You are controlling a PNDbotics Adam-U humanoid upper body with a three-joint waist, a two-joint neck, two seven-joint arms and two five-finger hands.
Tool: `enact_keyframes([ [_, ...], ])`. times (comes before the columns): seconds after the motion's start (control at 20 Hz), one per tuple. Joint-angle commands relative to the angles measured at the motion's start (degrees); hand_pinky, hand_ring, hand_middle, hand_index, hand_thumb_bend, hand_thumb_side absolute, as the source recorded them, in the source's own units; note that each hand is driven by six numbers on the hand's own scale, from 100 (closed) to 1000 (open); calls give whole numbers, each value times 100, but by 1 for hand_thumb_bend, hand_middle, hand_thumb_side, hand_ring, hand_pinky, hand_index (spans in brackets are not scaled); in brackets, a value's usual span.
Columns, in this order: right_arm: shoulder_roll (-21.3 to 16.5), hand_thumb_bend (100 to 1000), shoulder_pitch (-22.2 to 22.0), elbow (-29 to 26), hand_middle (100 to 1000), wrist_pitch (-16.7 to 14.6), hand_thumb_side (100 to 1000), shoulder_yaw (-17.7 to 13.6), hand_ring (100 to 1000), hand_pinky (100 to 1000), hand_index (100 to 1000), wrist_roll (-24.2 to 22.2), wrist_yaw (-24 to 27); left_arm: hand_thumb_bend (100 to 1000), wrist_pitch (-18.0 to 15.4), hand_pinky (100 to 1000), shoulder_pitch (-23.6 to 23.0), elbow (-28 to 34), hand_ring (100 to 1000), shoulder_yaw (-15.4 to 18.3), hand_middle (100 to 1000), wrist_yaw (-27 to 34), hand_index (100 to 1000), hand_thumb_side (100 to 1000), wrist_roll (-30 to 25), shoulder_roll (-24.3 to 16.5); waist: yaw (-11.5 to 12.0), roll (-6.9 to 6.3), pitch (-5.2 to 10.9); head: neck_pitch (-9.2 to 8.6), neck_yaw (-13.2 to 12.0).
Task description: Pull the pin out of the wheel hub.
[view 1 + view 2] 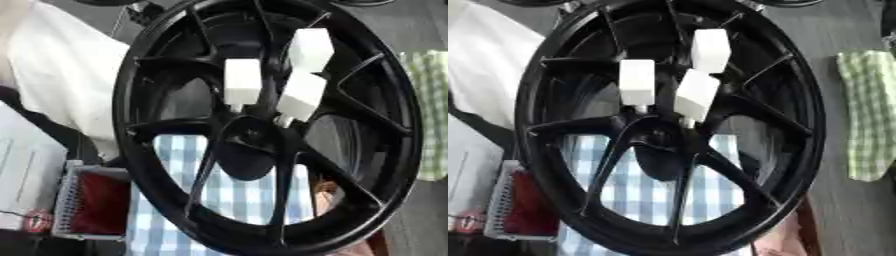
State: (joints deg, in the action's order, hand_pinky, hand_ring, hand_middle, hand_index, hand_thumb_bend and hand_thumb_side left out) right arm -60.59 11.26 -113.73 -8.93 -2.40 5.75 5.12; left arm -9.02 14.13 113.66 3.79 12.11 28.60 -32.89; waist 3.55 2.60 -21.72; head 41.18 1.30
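A big black spoked wheel (262,125) stands tilted and fills most of both views. Its hub (252,136) sits a little below the middle. Three white block-shaped pins stick out of the hub area: one on the left (242,81), one on the right (302,96), and one higher up (311,49). Thin stems join the two lower blocks to the hub; the upper block's foot is hidden behind the right one. Neither of my hands shows in either view.
A blue-and-white checked cloth (232,195) lies behind the wheel's lower half. A wire basket with red contents (92,202) stands at lower left beside a pale box (26,170). White fabric (70,70) lies at upper left, and a green checked cloth (868,115) at right.
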Motion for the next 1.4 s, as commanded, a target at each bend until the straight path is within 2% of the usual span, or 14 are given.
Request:
enact_keyframes([
  [0.05,-438,100,108,-86,680,11,423,-53,809,876,741,-233,-197,166,-1,824,8,93,772,54,720,-32,861,610,35,-65,-7,1,78,-22,42],
  [0.45,-1126,100,377,-86,721,-116,333,114,823,867,757,-1375,-797,163,40,824,-31,93,771,21,719,-61,856,615,25,-74,41,59,78,-90,108],
  [0.8,-1380,100,761,-86,738,-266,391,540,831,868,764,-2311,-1148,155,85,826,-16,93,772,-27,720,-54,855,626,-28,-71,129,119,56,-111,184],
  [0.95,-1412,100,893,-86,742,-236,417,729,833,868,767,-2512,-1214,154,99,829,-4,93,773,-41,721,-46,855,628,-55,-56,167,133,48,-116,212],
  [1.15,-1426,100,1068,-86,745,-196,403,905,833,865,768,-2672,-1288,154,108,830,4,93,773,-58,721,-31,854,630,-82,-42,191,145,51,-114,235],
  [1.4,-1405,100,1284,-86,740,106,387,1060,833,862,773,-2497,-1215,151,119,831,20,93,773,-73,721,-5,854,633,-100,-19,224,153,75,-101,261],
])
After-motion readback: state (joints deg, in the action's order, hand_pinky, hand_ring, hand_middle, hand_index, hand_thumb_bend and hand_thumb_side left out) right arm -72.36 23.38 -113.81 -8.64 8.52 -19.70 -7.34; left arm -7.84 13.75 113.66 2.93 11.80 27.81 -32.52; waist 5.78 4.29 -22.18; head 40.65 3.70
